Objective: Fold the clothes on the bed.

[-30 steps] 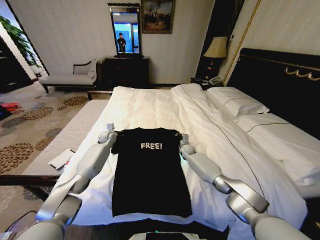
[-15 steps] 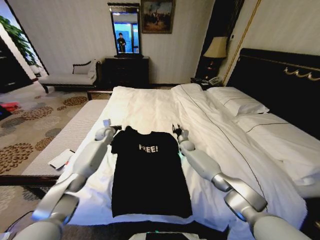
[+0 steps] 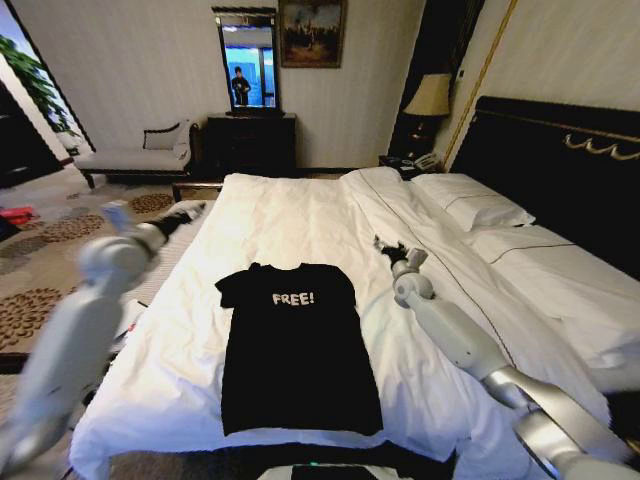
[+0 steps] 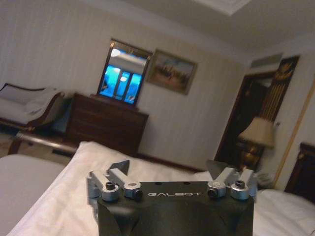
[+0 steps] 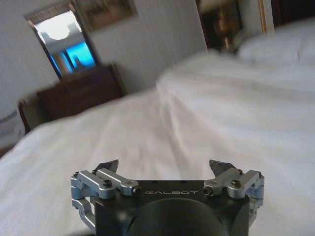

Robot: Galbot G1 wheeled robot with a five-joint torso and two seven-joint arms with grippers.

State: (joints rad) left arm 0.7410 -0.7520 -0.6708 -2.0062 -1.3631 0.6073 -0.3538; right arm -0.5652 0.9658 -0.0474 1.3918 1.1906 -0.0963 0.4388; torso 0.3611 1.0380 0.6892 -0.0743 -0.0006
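Lying flat near the foot edge of the bed [image 3: 300, 215], the black "FREE!" T-shirt [image 3: 297, 350] sits between both arms, touching neither. The left gripper [image 3: 185, 213] hangs off the bed's left edge, the right gripper [image 3: 390, 250] over the duvet beside the shirt's collar end; both have fingers spread and empty.

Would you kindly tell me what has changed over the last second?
Both grippers let go of the T-shirt shoulders and pulled away: left gripper swung out past the bed edge, right gripper moved aside, both open. The shirt stays flat, lettering up.

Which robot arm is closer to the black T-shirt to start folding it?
Probably the right. The right gripper, open, hangs over the bed beside the T-shirt; the left gripper, open too, is out past the bed's edge.
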